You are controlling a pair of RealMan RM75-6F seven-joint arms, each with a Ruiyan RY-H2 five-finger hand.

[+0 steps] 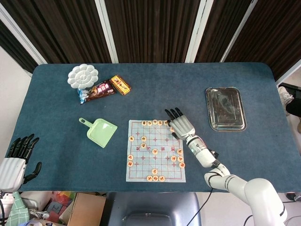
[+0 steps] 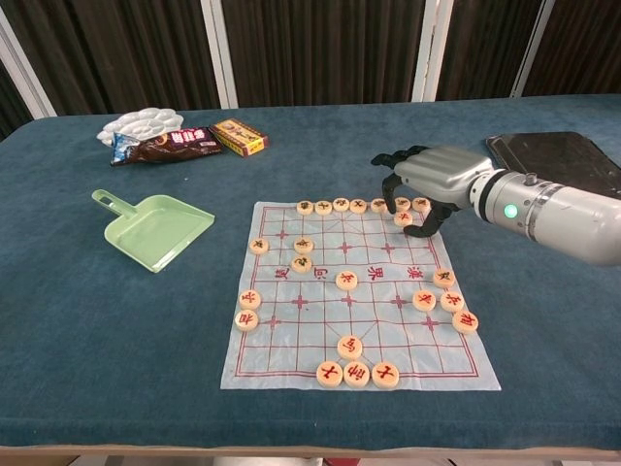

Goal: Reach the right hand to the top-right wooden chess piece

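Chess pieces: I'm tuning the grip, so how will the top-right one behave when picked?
The top-right piece looks like a low flat wooden disc, so probably stiff and unlikely to tip. Lying flat on the thin board sheet, it may slide and offers the right hand little edge.

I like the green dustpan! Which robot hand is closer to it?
Probably the right hand, judging from the head view. It hovers over the chess board's top-right corner, across the board from the dustpan. The left hand waits at the table's near-left edge.

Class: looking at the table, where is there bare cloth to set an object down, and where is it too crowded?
Bare blue cloth lies between the green dustpan and the left hand, and between the chessboard and the metal tray. Crowded: the board's top-right corner, under the right hand, and the far-left corner with palette and snack packs.
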